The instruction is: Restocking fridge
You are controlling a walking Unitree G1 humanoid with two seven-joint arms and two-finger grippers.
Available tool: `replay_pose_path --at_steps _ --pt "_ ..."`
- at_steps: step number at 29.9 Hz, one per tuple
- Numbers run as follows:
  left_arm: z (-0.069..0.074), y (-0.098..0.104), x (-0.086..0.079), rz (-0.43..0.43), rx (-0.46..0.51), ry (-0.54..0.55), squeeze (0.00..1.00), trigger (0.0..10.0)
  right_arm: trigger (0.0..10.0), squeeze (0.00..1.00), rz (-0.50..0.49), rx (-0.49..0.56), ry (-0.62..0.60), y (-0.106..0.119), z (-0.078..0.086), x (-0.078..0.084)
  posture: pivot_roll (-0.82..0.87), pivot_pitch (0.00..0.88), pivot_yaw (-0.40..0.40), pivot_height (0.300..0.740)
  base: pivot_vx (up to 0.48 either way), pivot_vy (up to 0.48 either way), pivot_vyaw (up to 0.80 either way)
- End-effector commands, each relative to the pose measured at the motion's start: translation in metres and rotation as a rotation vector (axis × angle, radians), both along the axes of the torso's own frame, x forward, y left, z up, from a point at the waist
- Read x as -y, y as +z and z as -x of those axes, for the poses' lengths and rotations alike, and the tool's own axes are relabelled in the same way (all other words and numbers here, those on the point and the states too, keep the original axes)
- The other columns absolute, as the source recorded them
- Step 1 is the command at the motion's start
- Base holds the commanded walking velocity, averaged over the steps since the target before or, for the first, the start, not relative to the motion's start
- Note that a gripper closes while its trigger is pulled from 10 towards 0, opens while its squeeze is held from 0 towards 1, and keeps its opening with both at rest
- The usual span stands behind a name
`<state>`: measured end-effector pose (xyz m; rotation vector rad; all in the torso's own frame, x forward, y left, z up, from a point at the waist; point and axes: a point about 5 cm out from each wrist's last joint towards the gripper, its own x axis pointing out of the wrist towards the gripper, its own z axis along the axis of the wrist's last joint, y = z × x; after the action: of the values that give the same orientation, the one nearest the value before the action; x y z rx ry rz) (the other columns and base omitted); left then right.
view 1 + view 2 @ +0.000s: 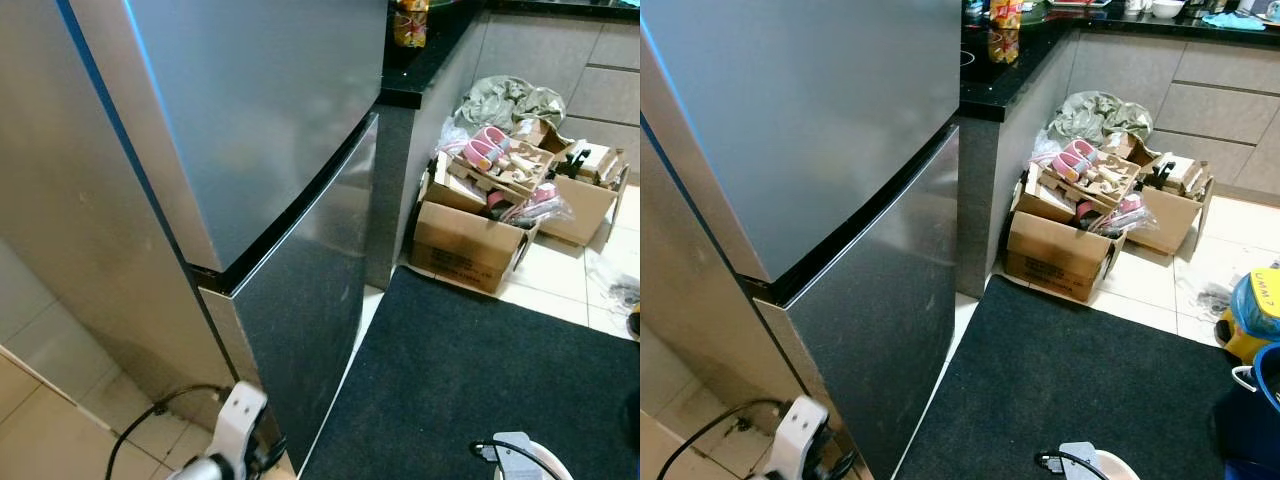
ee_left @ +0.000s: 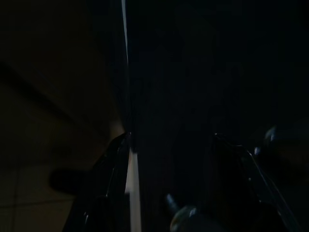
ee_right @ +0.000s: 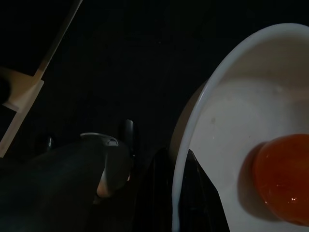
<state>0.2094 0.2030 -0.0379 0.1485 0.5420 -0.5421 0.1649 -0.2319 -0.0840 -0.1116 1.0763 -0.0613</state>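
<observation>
The silver two-door fridge (image 1: 260,170) stands closed on my left, its lower door (image 1: 880,330) facing the black mat. My left arm (image 1: 235,430) hangs low beside the fridge's bottom corner. In the dark left wrist view its gripper (image 2: 169,164) is open, fingers (image 2: 108,183) spread near the fridge's edge. My right gripper (image 3: 183,193) is shut on the rim of a white bowl (image 3: 231,125), one finger on each side of the rim. A round orange fruit (image 3: 285,179) lies in the bowl. The bowl's rim (image 1: 1112,464) shows at the bottom of the right eye view.
A black mat (image 1: 480,370) covers the floor ahead. Cardboard boxes (image 1: 470,240) full of shoes and clutter sit against the grey cabinets. A black counter (image 1: 1010,70) with a bottle (image 1: 1006,14) adjoins the fridge. A black cable (image 1: 160,410) loops from my left gripper. A yellow and blue thing (image 1: 1255,320) is at right.
</observation>
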Motion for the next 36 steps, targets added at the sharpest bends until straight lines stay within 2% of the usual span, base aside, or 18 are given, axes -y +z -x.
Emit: replay_pose_path --at_steps 1,2,3,4,5,7,8,10,11,14,15,20,26,33,36 --pt "0.007 0.003 -0.031 -0.051 0.006 0.047 0.0 10.0 10.0 0.0 0.005 -0.015 -0.011 -0.001 0.004 0.004 -0.09 0.068 0.0 0.74 0.0 0.0 0.0" --pt "0.005 0.01 -0.047 -0.059 0.042 0.118 0.0 10.0 10.0 0.0 0.007 -0.014 -0.009 0.0 0.003 0.005 -0.09 0.068 -0.004 0.74 0.0 0.0 0.0" --pt "0.005 0.01 -0.047 -0.059 0.042 0.118 0.0 10.0 10.0 0.0 0.007 -0.014 -0.009 0.0 0.003 0.005 -0.09 0.068 -0.004 0.74 0.0 0.0 0.0" --pt "-0.002 0.022 -0.068 -0.064 0.093 0.222 0.0 10.0 10.0 0.0 0.008 -0.012 -0.006 0.0 0.002 0.005 -0.08 0.066 -0.005 0.74 0.0 0.0 0.0" --pt "-0.002 0.022 -0.068 -0.064 0.093 0.222 0.0 10.0 10.0 0.0 0.008 -0.012 -0.006 0.0 0.002 0.005 -0.08 0.066 -0.005 0.74 0.0 0.0 0.0" --pt "-0.014 0.036 -0.081 -0.039 0.153 0.324 0.0 10.0 10.0 0.0 0.01 -0.008 -0.002 0.001 0.0 0.005 -0.08 0.062 -0.009 0.74 0.0 0.0 0.0" --pt "-0.014 0.036 -0.081 -0.039 0.153 0.324 0.0 10.0 10.0 0.0 0.01 -0.008 -0.002 0.001 0.0 0.005 -0.08 0.062 -0.009 0.74 0.0 0.0 0.0" --pt "-0.031 0.049 -0.079 0.065 0.203 0.373 0.0 10.0 10.0 0.0 0.012 -0.005 -0.001 0.001 -0.001 0.006 -0.08 0.058 -0.009 0.74 0.0 0.0 0.0" --pt "-0.042 0.056 -0.073 0.133 0.234 0.377 0.0 5.9 10.0 0.0 0.013 -0.003 -0.004 0.002 -0.001 0.006 -0.08 0.058 -0.009 0.74 0.0 0.0 0.0" --pt "-0.049 0.062 -0.068 0.177 0.255 0.376 0.0 5.9 10.0 0.0 0.013 -0.002 -0.006 0.002 -0.002 0.007 -0.08 0.058 -0.009 0.74 0.0 0.0 0.0" --pt "-0.064 0.069 -0.055 0.249 0.29 0.37 0.0 0.0 10.0 0.0 0.014 0.002 -0.014 0.002 -0.002 0.008 -0.09 0.057 -0.001 0.74 0.0 0.0 0.0" --pt "-0.073 0.072 -0.038 0.299 0.291 0.314 0.0 0.0 10.0 0.0 0.018 -0.001 -0.017 0.002 0.0 0.009 -0.1 0.056 0.013 0.74 0.0 0.0 0.0" --pt "-0.073 0.074 -0.034 0.315 0.271 0.244 0.0 0.0 10.0 0.0 0.043 -0.009 0.021 0.002 0.001 0.011 -0.11 0.053 0.011 0.74 0.0 0.0 0.0" --pt "-0.073 0.075 -0.032 0.289 0.271 0.183 0.0 0.0 10.0 0.0 0.06 -0.01 0.048 0.003 0.0 0.012 -0.11 0.055 0.001 0.74 0.0 0.0 0.0" --pt "-0.074 0.076 -0.026 0.312 0.268 0.131 0.0 0.0 10.0 0.0 0.062 -0.014 0.061 0.003 0.001 0.012 -0.11 0.056 -0.011 0.74 0.0 0.0 0.0"
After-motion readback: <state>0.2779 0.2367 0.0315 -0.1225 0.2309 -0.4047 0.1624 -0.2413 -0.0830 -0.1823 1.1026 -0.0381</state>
